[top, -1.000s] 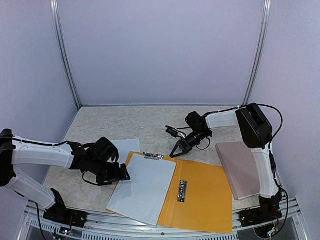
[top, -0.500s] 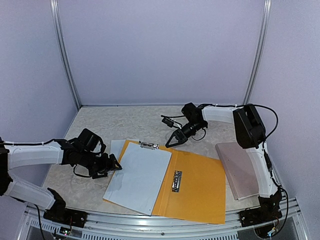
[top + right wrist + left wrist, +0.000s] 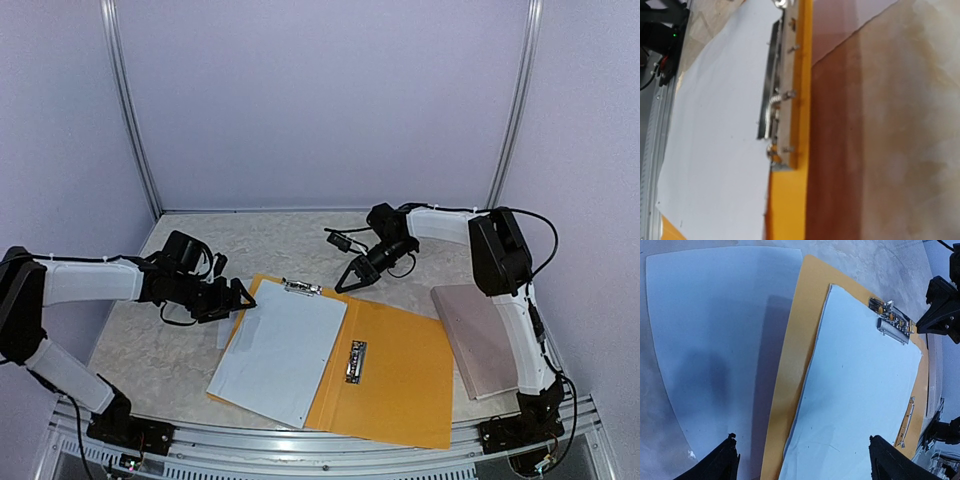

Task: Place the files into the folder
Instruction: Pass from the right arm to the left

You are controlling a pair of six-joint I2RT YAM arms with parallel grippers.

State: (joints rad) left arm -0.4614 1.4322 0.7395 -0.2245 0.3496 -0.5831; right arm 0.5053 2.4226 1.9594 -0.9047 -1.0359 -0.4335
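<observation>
The orange-yellow folder (image 3: 400, 375) lies open on the table. A stack of white files (image 3: 285, 350) rests on its left half, under the metal clip (image 3: 302, 288) at the far edge. One more loose sheet (image 3: 715, 340) lies on the table left of the folder (image 3: 790, 365). My left gripper (image 3: 240, 297) hovers open over the folder's left edge, with its fingertips (image 3: 730, 460) spread wide and nothing between them. Just right of the clip, my right gripper (image 3: 345, 283) is shut, tip slanting down. Its wrist view shows the clip (image 3: 777, 100) but not its fingers.
A pinkish-brown flat board (image 3: 480, 335) lies at the right, beside the right arm. A second small metal clip (image 3: 355, 362) sits at the folder's spine. Pale walls close in the table at the back and sides.
The folder with its sheets has slid toward the far side. My left gripper moved back and up along the folder's left edge. The right gripper shifted back slightly near the clip.
</observation>
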